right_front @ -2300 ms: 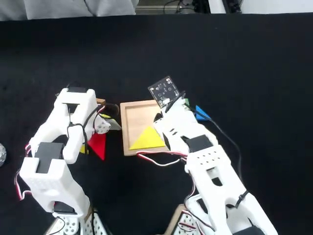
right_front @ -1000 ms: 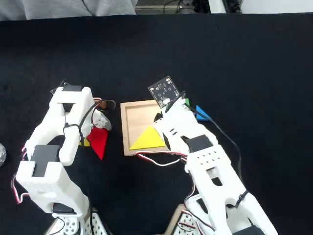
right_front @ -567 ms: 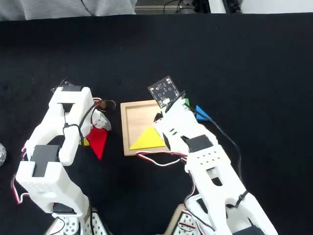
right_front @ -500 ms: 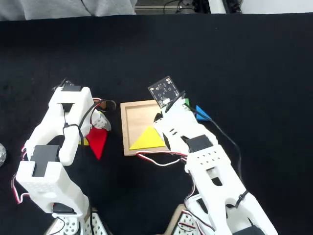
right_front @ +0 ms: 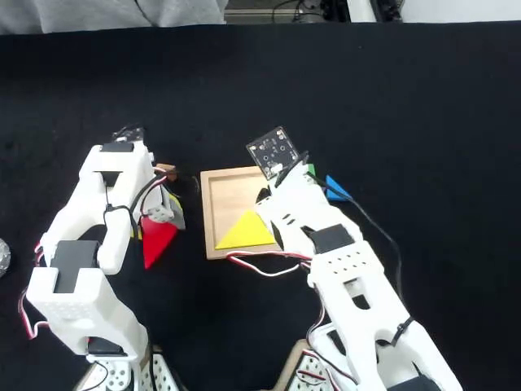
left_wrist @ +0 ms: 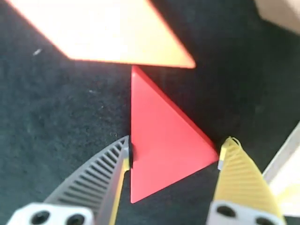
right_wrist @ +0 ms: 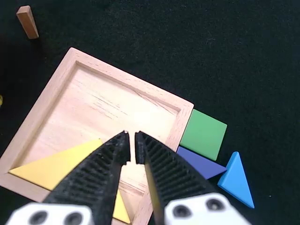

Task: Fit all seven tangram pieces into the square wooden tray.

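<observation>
The left gripper [left_wrist: 173,150] sits low over the black table cover, just to the left of the square wooden tray [right_wrist: 131,83]. Its two fingers are pressed against opposite edges of the red triangle [left_wrist: 161,142], so the claw reads as clamped on that piece across its wide end. Whether the piece is off the cloth cannot be told. An orange piece [left_wrist: 103,33] lies just beyond the red triangle's tip, nearly touching it. The right gripper [right_wrist: 131,140] hangs above the tray's floor with its black fingers drawn almost together and nothing between them. Inside the tray a yellow triangle [right_wrist: 70,161] lies flat against one rim. A green square [right_wrist: 204,133], a dark blue piece [right_wrist: 201,161] and a light blue triangle [right_wrist: 236,180] sit on the cloth just outside the right-hand rim. A small brown wooden block [right_wrist: 27,21] lies apart, beyond the tray's far corner. The red triangle looks thin, rigid and light, with smooth painted faces, so it should lift easily but could pivot or slide out if pinched near a point. A hold across two edges at the broad part, as now, seems soundest. Because it offers little edge height above the cloth, the fingers likely need to stay low.
</observation>
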You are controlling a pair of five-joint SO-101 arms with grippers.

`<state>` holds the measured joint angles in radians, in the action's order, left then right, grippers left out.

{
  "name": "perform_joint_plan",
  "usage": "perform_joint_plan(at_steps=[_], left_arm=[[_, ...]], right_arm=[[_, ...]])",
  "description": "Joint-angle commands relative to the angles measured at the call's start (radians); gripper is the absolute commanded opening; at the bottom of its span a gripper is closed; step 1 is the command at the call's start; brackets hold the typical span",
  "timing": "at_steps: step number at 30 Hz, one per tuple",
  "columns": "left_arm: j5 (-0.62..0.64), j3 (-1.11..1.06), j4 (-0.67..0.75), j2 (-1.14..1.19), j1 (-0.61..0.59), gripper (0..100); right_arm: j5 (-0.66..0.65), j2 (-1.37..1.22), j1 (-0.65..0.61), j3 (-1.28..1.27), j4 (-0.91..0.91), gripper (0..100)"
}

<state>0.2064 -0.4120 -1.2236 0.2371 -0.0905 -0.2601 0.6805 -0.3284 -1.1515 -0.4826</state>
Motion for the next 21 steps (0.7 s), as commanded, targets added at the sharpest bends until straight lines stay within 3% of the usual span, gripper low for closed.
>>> perform_joint_plan(at_steps=[1,7,14,21], left_arm=[[-0.130,-0.024,0.000,-0.009,-0.004,25],[-0.144,0.050,-0.040,-0.075,0.005,25],[-0.133,0.145,-0.101,-0.253,0.234,25],[0.124,0.354,-0.075,-0.172,0.395,25]], right_arm=[[0.000,0.001,0.012,0.002,0.020,3.8],[0.000,0.005,0.023,0.002,0.020,3.7],[0.009,0.007,0.183,0.050,0.021,3.6],[0.071,0.004,0.269,0.045,0.081,3.6]])
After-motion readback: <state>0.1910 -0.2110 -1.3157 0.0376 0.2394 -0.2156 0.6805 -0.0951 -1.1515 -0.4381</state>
